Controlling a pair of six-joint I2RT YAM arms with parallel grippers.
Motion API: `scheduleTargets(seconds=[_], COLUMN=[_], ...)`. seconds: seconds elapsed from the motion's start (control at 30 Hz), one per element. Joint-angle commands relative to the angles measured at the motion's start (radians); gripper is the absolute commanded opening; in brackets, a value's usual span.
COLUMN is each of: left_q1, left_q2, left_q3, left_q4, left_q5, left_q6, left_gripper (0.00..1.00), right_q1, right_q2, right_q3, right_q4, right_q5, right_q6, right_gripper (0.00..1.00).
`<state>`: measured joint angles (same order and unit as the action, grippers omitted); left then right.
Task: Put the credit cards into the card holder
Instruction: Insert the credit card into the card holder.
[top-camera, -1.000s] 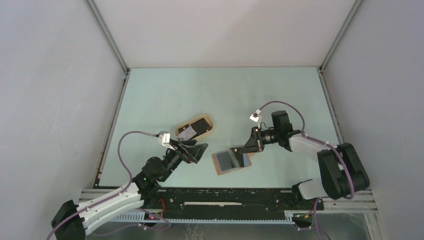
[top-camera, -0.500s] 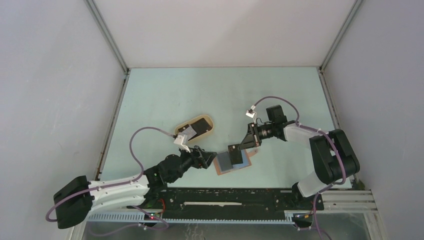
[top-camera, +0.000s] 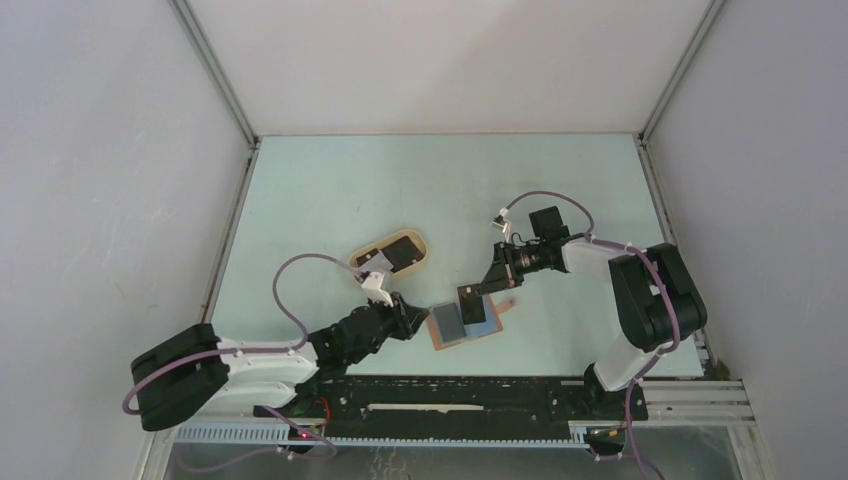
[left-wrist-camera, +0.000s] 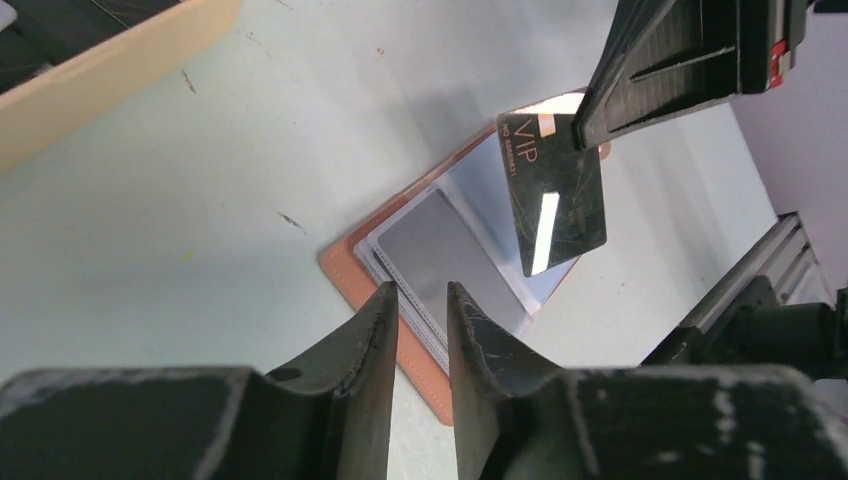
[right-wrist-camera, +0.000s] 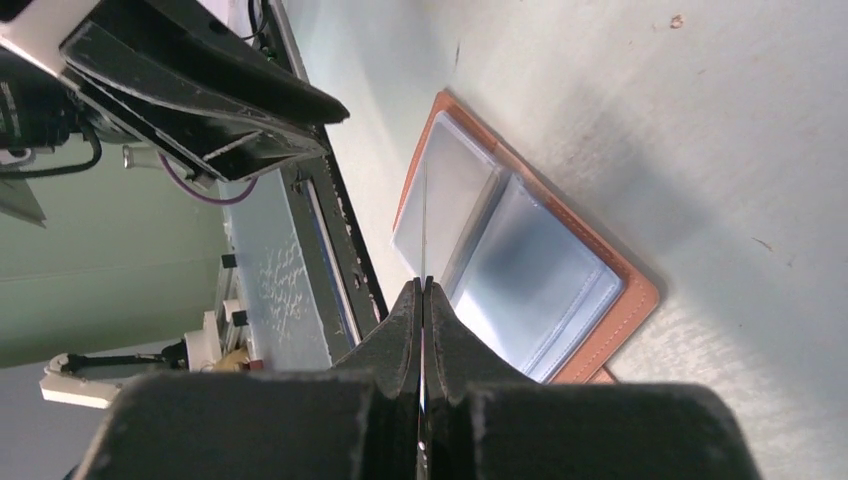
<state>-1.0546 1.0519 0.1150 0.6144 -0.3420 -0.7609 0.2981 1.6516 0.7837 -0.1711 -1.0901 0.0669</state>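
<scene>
The left gripper (left-wrist-camera: 421, 300) reaches low and forward, jaws a narrow gap apart. The right gripper (right-wrist-camera: 422, 290) slants down, pinching a card (left-wrist-camera: 555, 195).

Left wrist view: you can read "VIP" in gold on the black card (left-wrist-camera: 556, 190); its smaller print is illegible

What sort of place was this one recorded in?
Most likely a robotics lab test cell: a pale green table walled in by plain white panels on metal framing, with a left arm and right arm bolted to a rail at its near edge.
</scene>
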Motion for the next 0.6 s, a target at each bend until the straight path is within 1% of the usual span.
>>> scheduleTargets(seconds=[0.0, 0.3, 0.43, 0.57], left_q1=[-0.004, -0.004, -0.003, -0.003], left_q2=[0.087, 0.285, 0.365, 0.388], left_q3=[0.093, 0.139, 0.154, 0.147], left_q4=[0.09, 0.241, 0.255, 0.24], left_q5=[0.028, 0.118, 0.134, 0.12], left_q6=[-0.011, -0.036, -0.088, -0.135], left_gripper=[0.27, 0.23, 0.18, 0.1], right_q1=[-0.004, -0.013, -0.013, -0.012], right_q2=[0.038, 0.094, 0.098, 0.11], right_q3=[0.043, 0.055, 0.055, 0.055], right_q4=[-0.015, -0.033, -0.036, -0.037], right_q5=[0.01, -0.007, 0.0, 0.002], right_q6=[0.045, 0.047, 0.049, 0.052], right_gripper=[0.0, 0.0, 0.0, 0.0])
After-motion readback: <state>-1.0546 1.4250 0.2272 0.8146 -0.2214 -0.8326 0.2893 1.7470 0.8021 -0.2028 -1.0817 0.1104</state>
